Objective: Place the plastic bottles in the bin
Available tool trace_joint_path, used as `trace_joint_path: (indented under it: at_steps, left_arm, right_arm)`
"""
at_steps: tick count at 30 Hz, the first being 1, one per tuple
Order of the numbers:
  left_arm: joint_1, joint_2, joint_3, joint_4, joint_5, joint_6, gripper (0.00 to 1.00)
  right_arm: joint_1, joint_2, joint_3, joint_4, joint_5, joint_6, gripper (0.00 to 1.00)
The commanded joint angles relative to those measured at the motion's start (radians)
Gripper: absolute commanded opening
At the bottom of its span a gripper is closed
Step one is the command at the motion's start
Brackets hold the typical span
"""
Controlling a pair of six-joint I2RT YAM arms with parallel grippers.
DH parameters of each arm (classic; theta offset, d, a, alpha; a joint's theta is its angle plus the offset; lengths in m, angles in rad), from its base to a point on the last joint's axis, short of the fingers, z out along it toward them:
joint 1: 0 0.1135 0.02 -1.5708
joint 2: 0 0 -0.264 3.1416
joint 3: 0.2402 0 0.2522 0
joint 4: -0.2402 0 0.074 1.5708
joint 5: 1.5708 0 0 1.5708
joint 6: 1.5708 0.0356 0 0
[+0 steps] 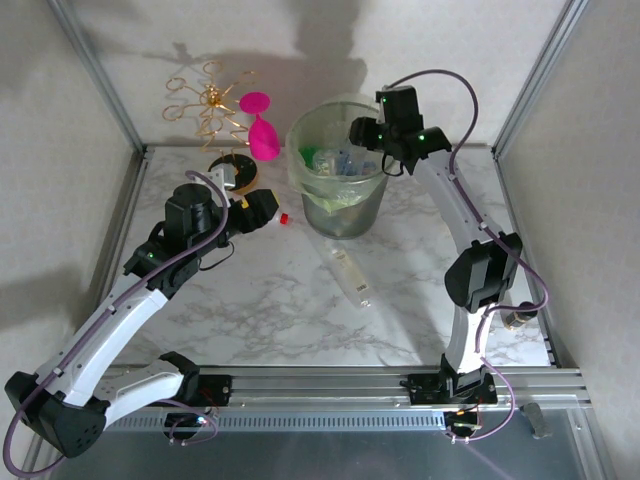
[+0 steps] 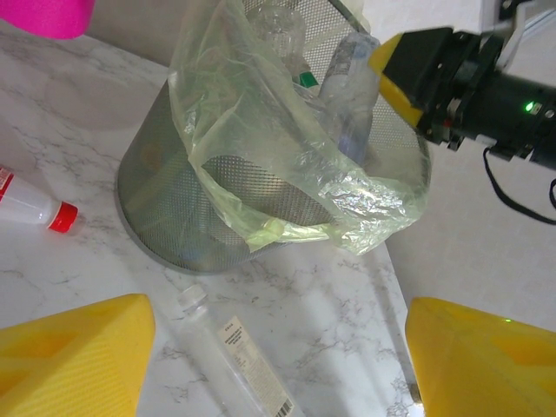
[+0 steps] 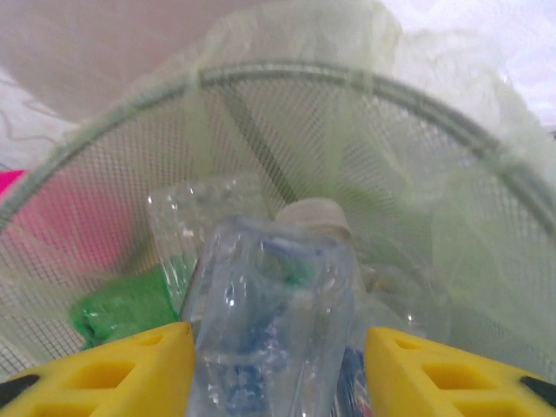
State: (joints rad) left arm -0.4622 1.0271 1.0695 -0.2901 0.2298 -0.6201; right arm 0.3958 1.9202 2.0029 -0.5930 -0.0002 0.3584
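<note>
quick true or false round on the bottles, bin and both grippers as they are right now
1. The bin stands upright on the table. True.
2. The left gripper grips the red-capped bottle. False: its jaws are open and empty; that bottle lies on the table beside it.
3. A long clear bottle lies on the table near the bin. True.
4. The pink goblet is inside the bin. False: it is outside, left of the bin.
5. Over the bin, a crumpled bottle sits between the fingers of the right gripper. True.
</note>
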Motion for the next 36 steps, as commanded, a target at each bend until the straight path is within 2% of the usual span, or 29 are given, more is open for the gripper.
trace_joint_path:
  at_steps: [1,8,15,18,21,24,27,32,36]
  left_arm:
    - [0.008,-0.026,0.011,-0.008,-0.023,0.015,0.76]
    - [0.010,-0.044,-0.005,-0.025,-0.051,0.007,0.76]
    - [0.030,-0.059,-0.023,-0.055,-0.097,-0.031,0.76]
    - [0.040,-0.064,-0.050,-0.056,-0.098,-0.062,0.77]
    - [0.056,-0.075,-0.096,-0.061,-0.119,-0.111,0.77]
    - [0.073,-0.082,-0.149,-0.073,-0.130,-0.166,0.78]
    - [0.078,-0.079,-0.190,-0.092,-0.136,-0.206,0.78]
    - [0.082,-0.122,-0.281,-0.085,-0.136,-0.246,0.78]
    - [0.083,-0.158,-0.330,-0.093,-0.148,-0.252,0.78]
  right_arm:
    - [0.012,-0.024,-0.069,0.018,0.010,-0.021,0.53]
    - [0.012,-0.080,-0.091,0.029,0.031,-0.034,0.51]
    - [0.016,-0.211,-0.068,-0.003,-0.002,-0.061,0.55]
    - [0.023,-0.302,-0.156,0.003,-0.029,-0.072,0.56]
    - [0.056,-0.419,-0.311,0.032,-0.028,-0.075,0.57]
    - [0.093,-0.548,-0.484,0.061,-0.011,-0.074,0.61]
    - [0.164,-0.671,-0.636,0.086,0.056,-0.064,0.69]
    - [0.328,-0.797,-0.797,0.030,0.130,-0.037,0.71]
    - [0.447,-0.833,-0.862,-0.037,0.169,0.011,0.73]
